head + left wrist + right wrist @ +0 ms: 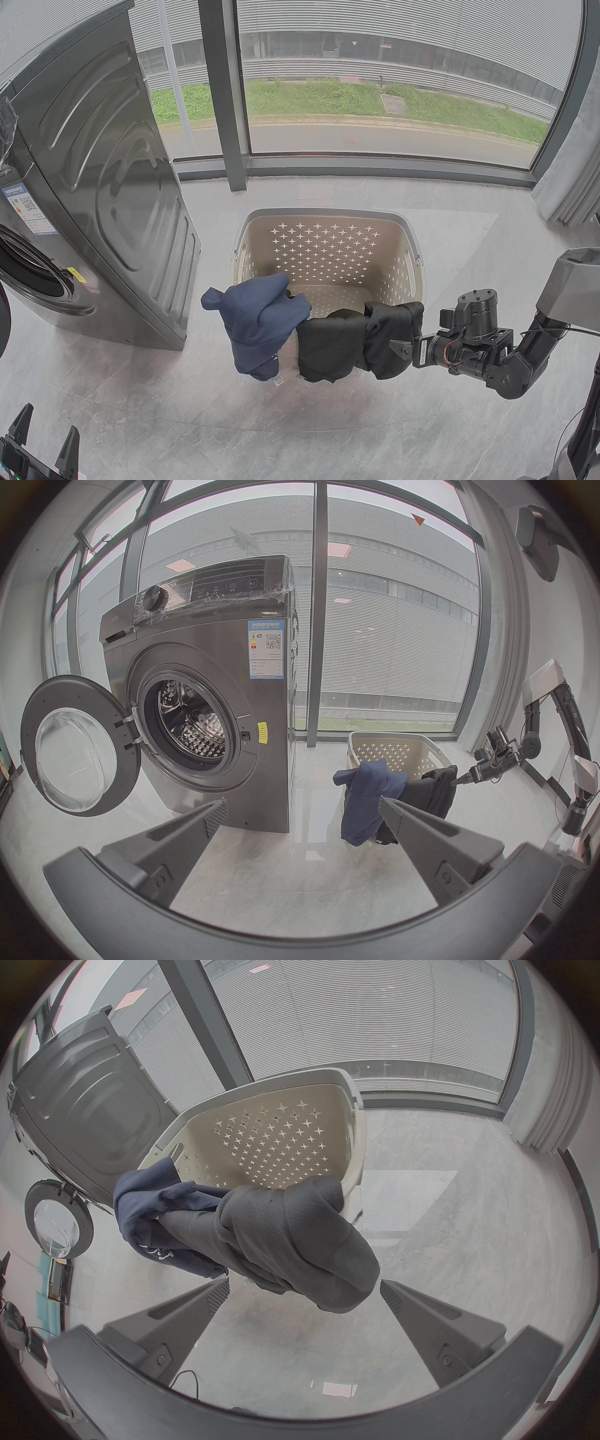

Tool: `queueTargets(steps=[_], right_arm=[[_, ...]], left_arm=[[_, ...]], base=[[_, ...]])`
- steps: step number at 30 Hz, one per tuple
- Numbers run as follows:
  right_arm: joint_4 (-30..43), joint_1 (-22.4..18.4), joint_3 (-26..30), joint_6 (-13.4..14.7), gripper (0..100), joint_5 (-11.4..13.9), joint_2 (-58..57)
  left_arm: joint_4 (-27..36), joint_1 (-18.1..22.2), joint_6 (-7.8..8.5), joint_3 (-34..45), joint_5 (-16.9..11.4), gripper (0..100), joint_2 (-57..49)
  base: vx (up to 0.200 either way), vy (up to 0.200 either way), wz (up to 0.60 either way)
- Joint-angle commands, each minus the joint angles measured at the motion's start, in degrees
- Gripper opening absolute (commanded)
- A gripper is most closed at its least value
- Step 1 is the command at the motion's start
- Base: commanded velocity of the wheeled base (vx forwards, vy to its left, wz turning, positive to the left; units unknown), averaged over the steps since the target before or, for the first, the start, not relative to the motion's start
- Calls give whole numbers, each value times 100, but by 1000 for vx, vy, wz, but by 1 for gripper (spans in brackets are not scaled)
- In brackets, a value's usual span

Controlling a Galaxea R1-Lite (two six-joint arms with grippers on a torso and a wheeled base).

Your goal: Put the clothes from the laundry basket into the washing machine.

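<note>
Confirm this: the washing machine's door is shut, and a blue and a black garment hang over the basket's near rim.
One error: the left wrist view shows the washing machine's door swung open, not shut. The blue garment and black garment do hang over the near rim of the basket.

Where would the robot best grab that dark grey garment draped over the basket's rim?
Probably the bunched fold of the dark grey garment atop the basket rim, coming from the robot's right: the thick hump sits there, nearest the open right tool.

Laundry corner: washing machine (pixel 206 717), basket (pixel 328 259), big windows (pixel 387 75).
</note>
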Motion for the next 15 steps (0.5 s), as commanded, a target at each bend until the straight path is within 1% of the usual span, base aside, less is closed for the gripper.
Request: queueTargets(steps=[1,11,15], right_arm=[[-9,11,-240,-3,100,3,353],[-9,11,-706,-38,100,11,722],[-9,20,-803,-38,100,47,757]], left_arm=[[0,-2,-6,92,1,100,-66],[0,-2,-15,92,1,100,-66],[0,-2,-15,92,1,100,-66]], base=[[0,0,0],[0,0,0],[0,0,0]])
